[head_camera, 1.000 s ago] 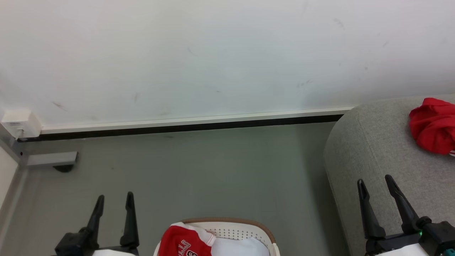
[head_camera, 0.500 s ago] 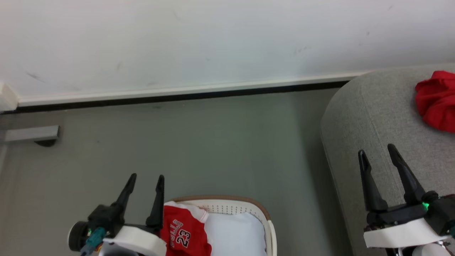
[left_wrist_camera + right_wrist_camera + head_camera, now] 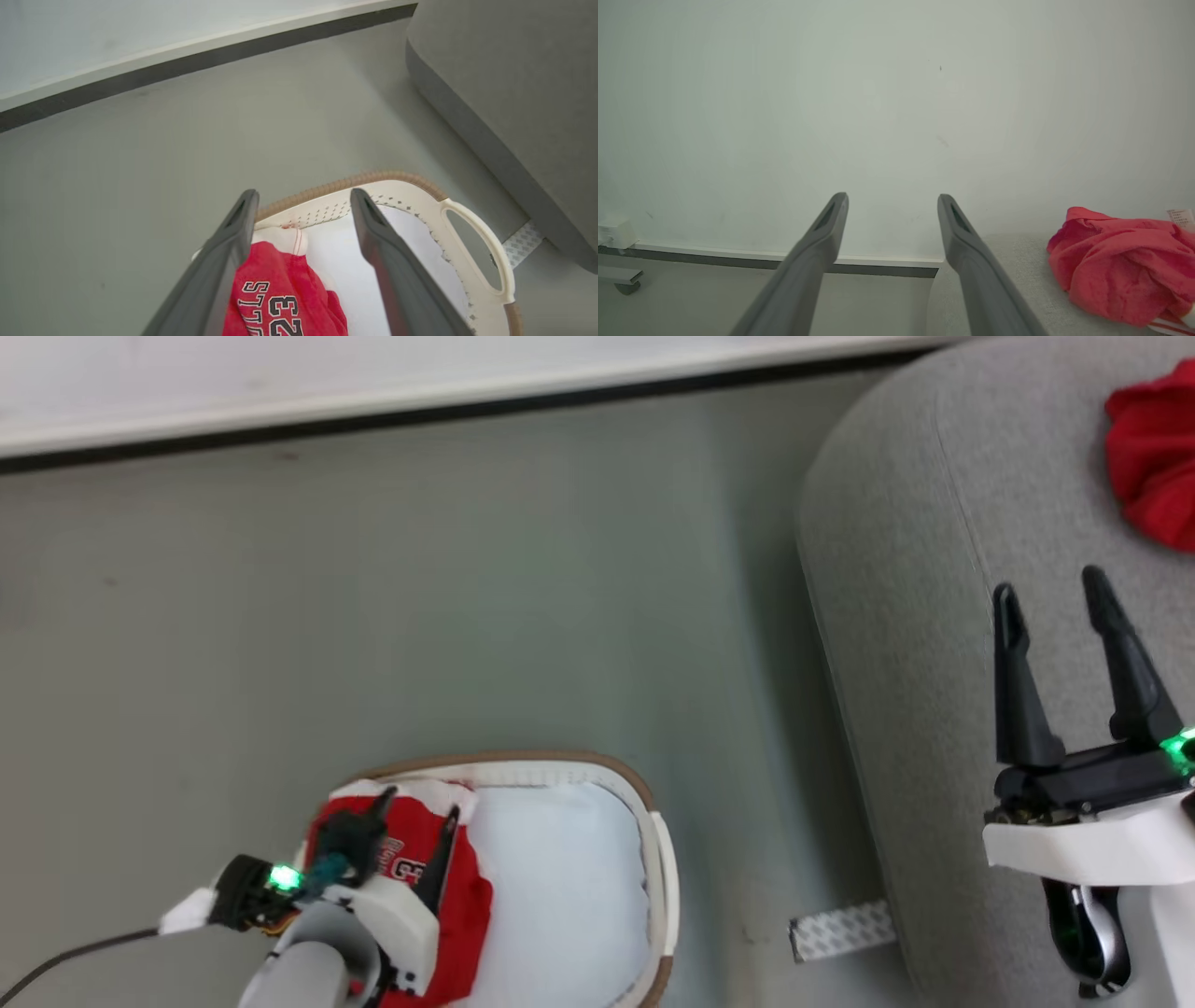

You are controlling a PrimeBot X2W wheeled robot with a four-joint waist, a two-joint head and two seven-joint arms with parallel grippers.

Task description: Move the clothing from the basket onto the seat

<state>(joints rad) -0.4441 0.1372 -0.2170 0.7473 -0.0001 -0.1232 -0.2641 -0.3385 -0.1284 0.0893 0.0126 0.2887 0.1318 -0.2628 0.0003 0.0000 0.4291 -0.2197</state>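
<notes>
Red Bulls jersey (image 3: 467, 905) lies in the white basket (image 3: 655, 845), the left gripper (image 3: 418, 803) hangs above it with jaws wide, and next it should dip and pinch.

The left gripper (image 3: 418, 803) and right gripper (image 3: 1048, 582) each have two long dark fingers (image 3: 1022, 709) on a black base (image 3: 1074, 782), a white wrist shell (image 3: 1092, 845) and a green light (image 3: 1178, 744) (the left trails a dark cable (image 3: 75, 952)).

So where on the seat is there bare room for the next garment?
Free: the seat between its rounded end and the bunched red garment, under the open right gripper. Crowded: the basket, left side, where the jersey lies beneath the open left gripper.
</notes>
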